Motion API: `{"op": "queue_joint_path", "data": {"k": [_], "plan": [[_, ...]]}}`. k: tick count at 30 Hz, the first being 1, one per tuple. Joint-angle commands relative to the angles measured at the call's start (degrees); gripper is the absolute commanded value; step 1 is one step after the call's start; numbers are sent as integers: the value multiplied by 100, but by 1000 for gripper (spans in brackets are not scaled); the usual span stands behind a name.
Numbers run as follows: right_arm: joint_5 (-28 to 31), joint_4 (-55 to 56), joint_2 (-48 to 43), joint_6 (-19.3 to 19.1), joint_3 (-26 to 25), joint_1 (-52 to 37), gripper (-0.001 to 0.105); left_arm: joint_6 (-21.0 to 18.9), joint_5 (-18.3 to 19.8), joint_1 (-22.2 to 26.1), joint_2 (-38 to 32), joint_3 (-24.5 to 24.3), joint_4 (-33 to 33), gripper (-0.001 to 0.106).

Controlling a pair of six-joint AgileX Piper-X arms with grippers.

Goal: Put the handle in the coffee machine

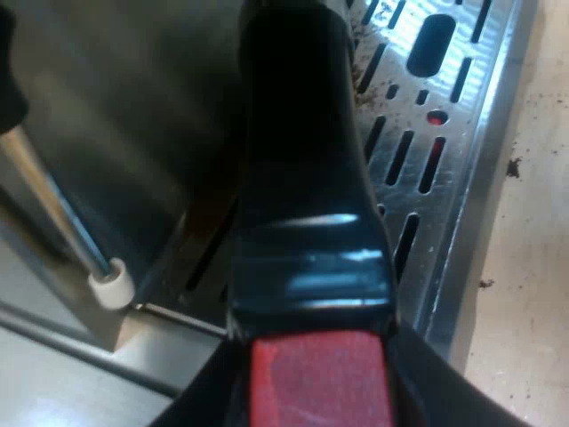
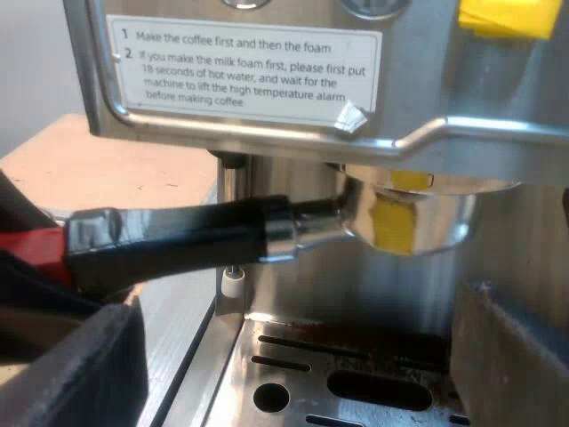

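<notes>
Between the fingers of the left gripper [image 1: 320,391], the red end of the metal holder with a glossy dark handle [image 1: 302,178] is clamped, likely for twisting leverage, above a slotted steel drip tray [image 1: 444,133]. Ahead of the right gripper [image 2: 293,360], whose fingers are spread wide and empty, the holder's basket [image 2: 409,213] is seated under the stainless espresso machine [image 2: 267,116].

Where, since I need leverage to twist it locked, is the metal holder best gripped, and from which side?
Probably at the handle, near its red end, coming in end-on along its length. It juts out roughly level from under the machine's front, so that end gives the longest lever, while the metal cup sits tight up under the machine.
</notes>
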Motion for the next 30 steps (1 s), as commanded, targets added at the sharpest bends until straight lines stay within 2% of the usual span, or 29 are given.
{"op": "queue_joint_path", "data": {"k": [1, 4, 6, 8, 19, 26, 30], "plan": [[33, -41, 9, -114, -7, -27, 72, -72, 334, -105, -48, -77, -94, 0], [33, -41, 9, -114, -7, -27, 72, -85, 307, -122, -48, -77, -106, 0], [33, -41, 9, -114, -7, -27, 72, -85, 64, -112, -48, -77, -107, 0], [33, -41, 9, -114, -7, -27, 72, -85, -10, -112, -48, -77, -107, 0], [33, -41, 9, -114, -7, -27, 72, -323, 78, -101, -48, -359, -93, 0], [33, -41, 9, -114, -7, -27, 72, -330, 201, -82, -48, -410, -52, 0], [33, -41, 9, -114, -7, -27, 72, -314, 493, 121, -48, -410, 101, 0]]}}
